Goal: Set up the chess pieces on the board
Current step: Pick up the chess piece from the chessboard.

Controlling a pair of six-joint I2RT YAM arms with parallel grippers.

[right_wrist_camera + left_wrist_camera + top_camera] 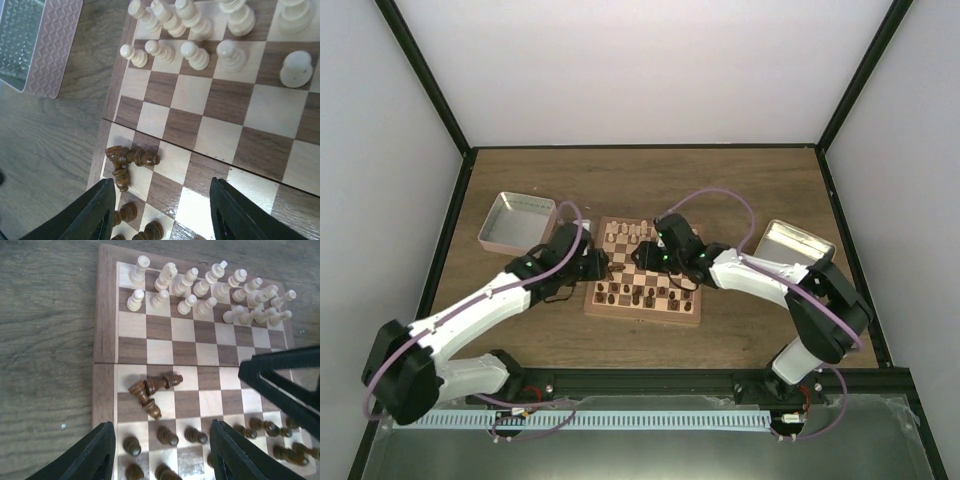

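Observation:
The board (642, 316) lies mid-table. Cream chess pieces (202, 290) stand in two rows along its far side, and dark ones (167, 436) stand along the near side. A small cluster of dark pieces (150, 390) lies tipped over near the left edge, also in the right wrist view as fallen pieces (127, 160). My left gripper (162, 455) hovers open over the near-left dark pawns and holds nothing. Just right of it, my right gripper (162, 212) is open over bare squares, with the fallen pieces ahead and left of its left finger.
A pinkish metal tray (517, 220) sits left of the board, close to its far-left corner (35, 45). A silver tray (795, 243) sits to the right. The two grippers are close together over the board; the right one's black finger (285, 380) shows in the left wrist view.

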